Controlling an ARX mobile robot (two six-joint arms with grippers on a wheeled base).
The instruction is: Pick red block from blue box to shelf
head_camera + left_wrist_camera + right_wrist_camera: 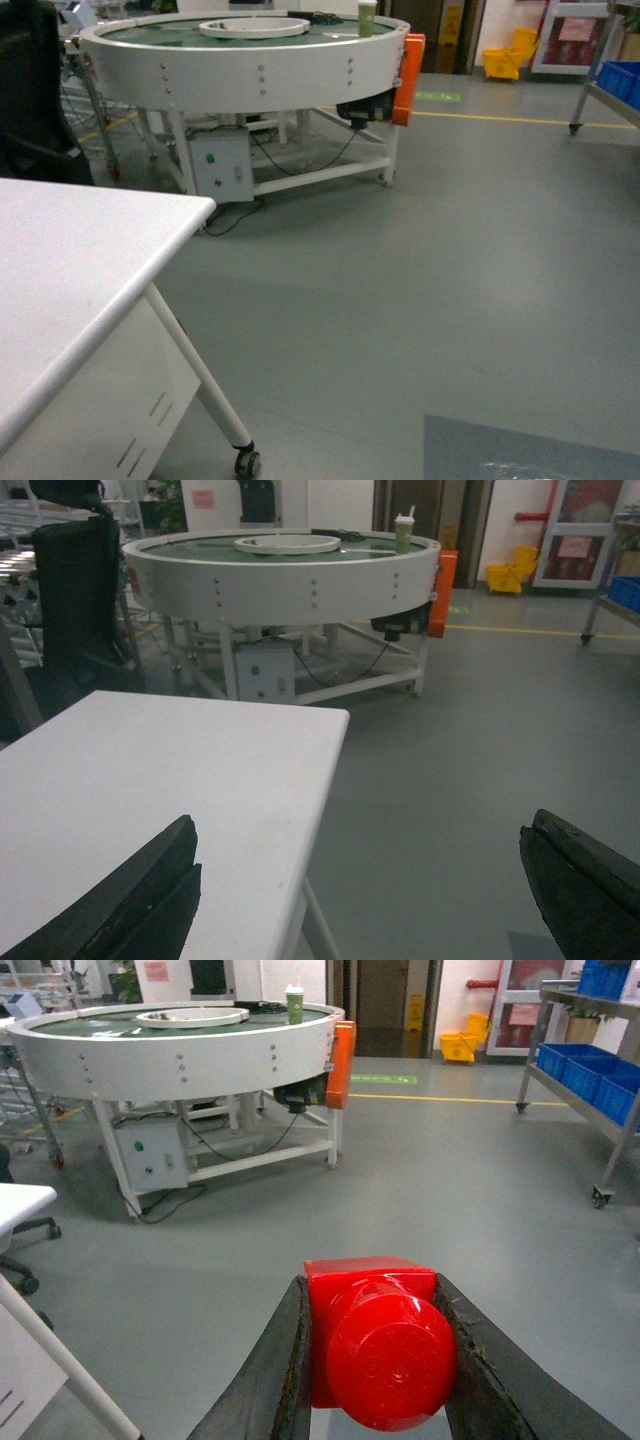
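The red block [385, 1360] fills the bottom of the right wrist view, its round stud facing the camera. My right gripper [370, 1282] is shut on it, one black finger pressed against each side, held above the grey floor. The shelf [588, 1080], a steel rack on castors carrying dark blue crates, stands at the right edge of that view and far right in the head view [603, 75]. My left gripper [360, 830] is open with nothing between its fingers, hovering over the corner of a white table [180, 770]. The blue box is out of view. Neither gripper shows in the head view.
A large round white conveyor table [250, 55] with a green cup [367, 17] stands ahead on the left. The white table [70, 260] with a castor leg fills the lower left. A yellow mop bucket [512, 58] sits far back. Grey floor [450, 260] stretches toward the shelf.
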